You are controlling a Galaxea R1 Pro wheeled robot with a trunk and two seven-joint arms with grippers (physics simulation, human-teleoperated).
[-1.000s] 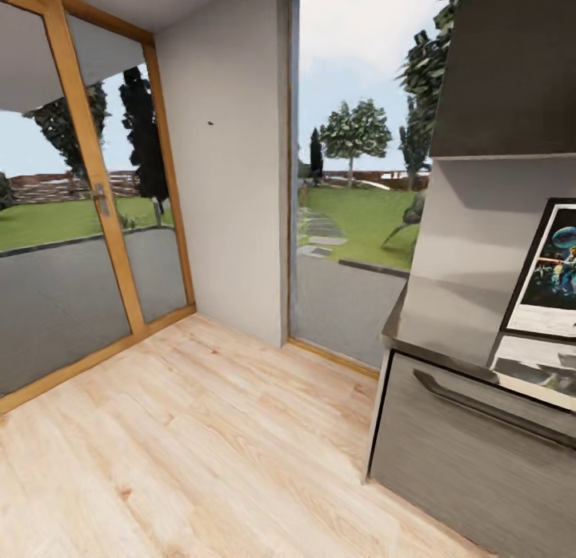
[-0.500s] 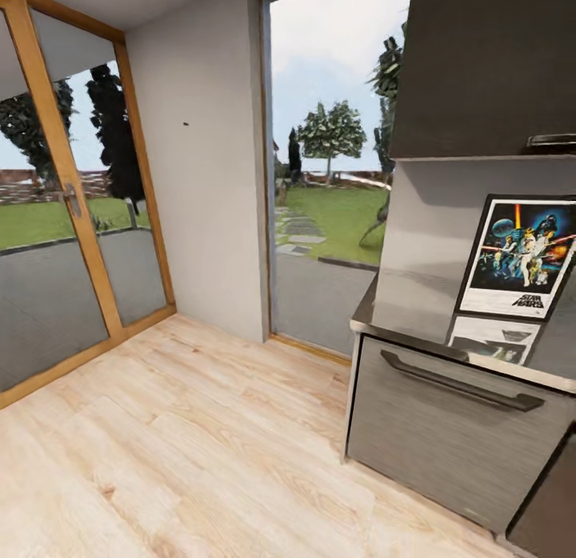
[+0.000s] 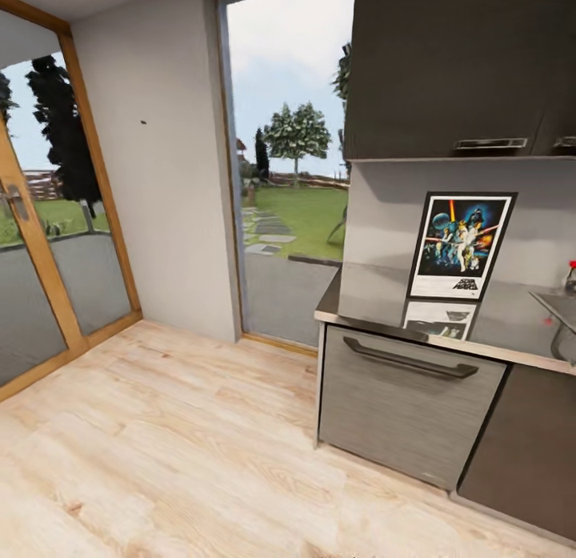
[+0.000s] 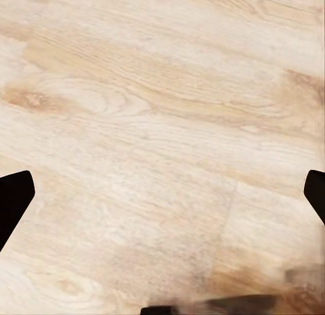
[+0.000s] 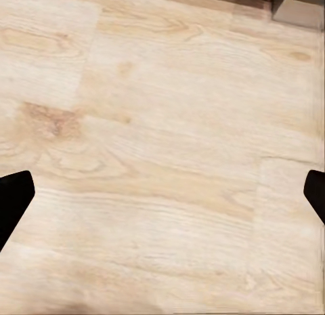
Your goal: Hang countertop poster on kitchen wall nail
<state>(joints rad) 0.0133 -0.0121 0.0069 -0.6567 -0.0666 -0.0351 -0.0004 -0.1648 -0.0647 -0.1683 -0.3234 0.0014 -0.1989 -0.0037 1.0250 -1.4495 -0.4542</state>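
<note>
We are on the approach, nothing picked up yet. The poster [image 3: 461,246] stands upright on the countertop [image 3: 512,322], leaning on the wall behind it, left of the sink [image 3: 560,306]. One nail [image 3: 143,122] marks the pale wall far left of the poster. Next we need to roll up to the countertop and raise an arm. Both the left gripper [image 4: 162,193] and right gripper [image 5: 162,196] point at the floor [image 3: 160,438], fingers spread and empty, well apart from the poster.
</note>
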